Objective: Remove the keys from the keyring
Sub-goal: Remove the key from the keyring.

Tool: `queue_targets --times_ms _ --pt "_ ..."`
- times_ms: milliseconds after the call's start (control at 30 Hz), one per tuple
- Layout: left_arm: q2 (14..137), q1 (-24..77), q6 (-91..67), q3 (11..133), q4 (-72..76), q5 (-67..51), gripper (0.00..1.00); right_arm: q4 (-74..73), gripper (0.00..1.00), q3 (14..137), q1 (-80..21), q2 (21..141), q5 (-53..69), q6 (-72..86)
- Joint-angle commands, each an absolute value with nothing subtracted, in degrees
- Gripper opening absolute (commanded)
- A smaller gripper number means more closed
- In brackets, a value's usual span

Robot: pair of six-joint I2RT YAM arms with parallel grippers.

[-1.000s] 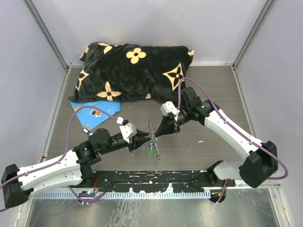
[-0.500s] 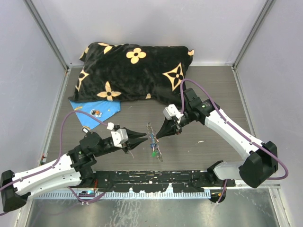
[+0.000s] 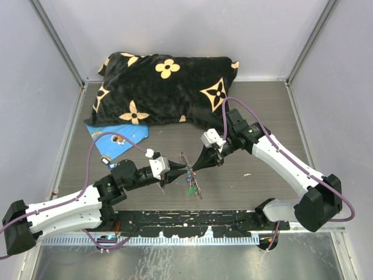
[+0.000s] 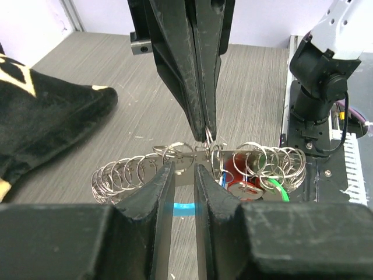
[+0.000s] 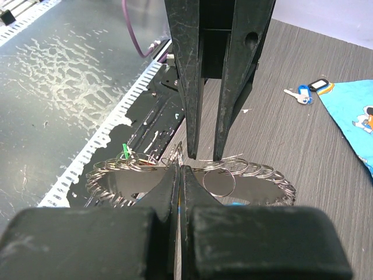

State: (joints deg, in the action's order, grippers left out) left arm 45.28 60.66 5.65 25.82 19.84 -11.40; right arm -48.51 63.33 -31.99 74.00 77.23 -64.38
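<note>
The left gripper (image 4: 184, 170) was just in front of the keyring (image 4: 125, 174), jaws narrowly apart, as the right gripper (image 4: 208, 134) pinched one ring beside the keys (image 4: 242, 185).

No legible text, number or brand name appears in any view. The black pillow (image 3: 166, 87) along the counter's far edge carries only tan flower motifs. Print on the blue sheet (image 3: 119, 140) is too small to read.

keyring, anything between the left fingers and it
Nothing visible does. The left gripper has its fingers just in front of the keyring, and the right gripper pinches it from the opposite side.
</note>
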Motion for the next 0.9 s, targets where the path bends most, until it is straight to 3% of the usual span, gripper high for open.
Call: queue_targets --times_ms 0,567,867 --pt "45.1 60.6 5.6 27.7 26.9 -12.6 0.21 -47.9 0.01 66.1 -31.6 73.0 81.0 -65.5" --pt "47.9 60.7 1.9 26.3 31.4 -15.9 0.23 -47.8 0.01 66.0 -31.4 73.1 80.8 -65.4" --pt "42.6 60.7 3.3 25.3 26.1 -13.2 0.26 -48.2 0.01 66.3 -31.1 72.8 81.2 -65.3"
